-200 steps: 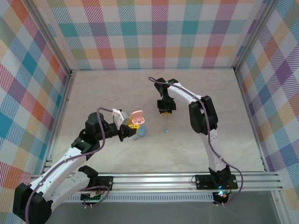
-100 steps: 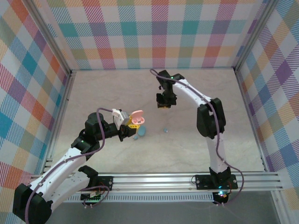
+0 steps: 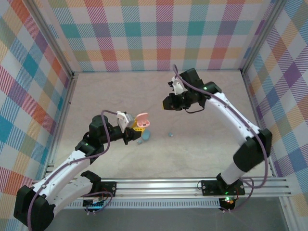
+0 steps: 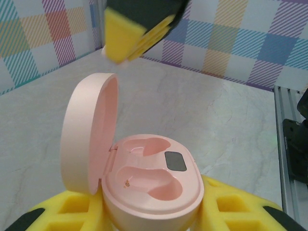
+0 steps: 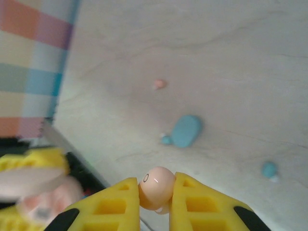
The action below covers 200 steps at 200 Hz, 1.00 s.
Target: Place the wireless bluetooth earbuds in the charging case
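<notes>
Because the pink earbud [image 5: 155, 185] is a tiny, smooth, rounded nub, I judge it light, rigid and slippery, apt to twist or squirt free. A hold across its bulb, as here, looks right. The right end effector [image 3: 167, 103] is clamped on it above the worktop [image 3: 96, 96], to the right of the pink charging case [image 4: 159, 208] and well apart from it. The left end effector [image 3: 134, 129] pinches that case at its base. The lid [image 4: 89, 130] stands open and both wells [image 4: 147, 180] are empty. Below the case on the worktop lies the blue case [image 5: 186, 130], apparently closed, with one blue earbud [image 5: 166, 139] just beside it. Another blue earbud [image 5: 269, 169] and the second pink earbud [image 5: 159, 84] lie farther off.
</notes>
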Motion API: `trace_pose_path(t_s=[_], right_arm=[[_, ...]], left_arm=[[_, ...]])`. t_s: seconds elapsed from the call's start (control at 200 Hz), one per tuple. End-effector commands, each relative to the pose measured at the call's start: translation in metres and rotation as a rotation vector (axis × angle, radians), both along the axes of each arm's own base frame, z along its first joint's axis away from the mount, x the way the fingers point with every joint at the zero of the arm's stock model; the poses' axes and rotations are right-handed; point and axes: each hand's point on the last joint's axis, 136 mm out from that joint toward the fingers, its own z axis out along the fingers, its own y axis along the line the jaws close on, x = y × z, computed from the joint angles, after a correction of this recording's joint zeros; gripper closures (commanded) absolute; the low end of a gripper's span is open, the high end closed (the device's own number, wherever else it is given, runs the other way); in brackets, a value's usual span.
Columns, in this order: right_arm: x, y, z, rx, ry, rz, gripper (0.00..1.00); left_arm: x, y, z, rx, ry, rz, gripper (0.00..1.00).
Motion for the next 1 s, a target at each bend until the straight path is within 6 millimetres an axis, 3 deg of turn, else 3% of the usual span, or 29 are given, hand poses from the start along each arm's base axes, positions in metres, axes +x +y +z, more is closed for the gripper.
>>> trace_pose_path(t_s=[0.0, 0.18, 0.375, 0.63, 0.995], right_arm=[[-0.025, 0.025, 0.048, 0.222, -0.090, 0.146, 0.83], [-0.064, 0.047, 0.080, 0.332, -0.182, 0.333, 0.82], [-0.086, 0.060, 0.086, 0.396, -0.245, 0.491, 0.82], [-0.099, 0.067, 0.071, 0.384, -0.327, 0.606, 0.82], [-0.092, 0.074, 0.049, 0.289, -0.479, 0.671, 0.80]], left_arm=[[-0.001, -0.005, 0.027, -0.055, -0.050, -0.030, 0.75], [-0.005, -0.007, 0.034, -0.077, -0.042, -0.048, 0.75], [-0.012, -0.007, 0.042, -0.101, -0.034, -0.069, 0.75], [-0.016, -0.005, 0.049, -0.122, -0.034, -0.072, 0.75], [-0.022, -0.006, 0.057, -0.144, -0.020, -0.095, 0.75]])
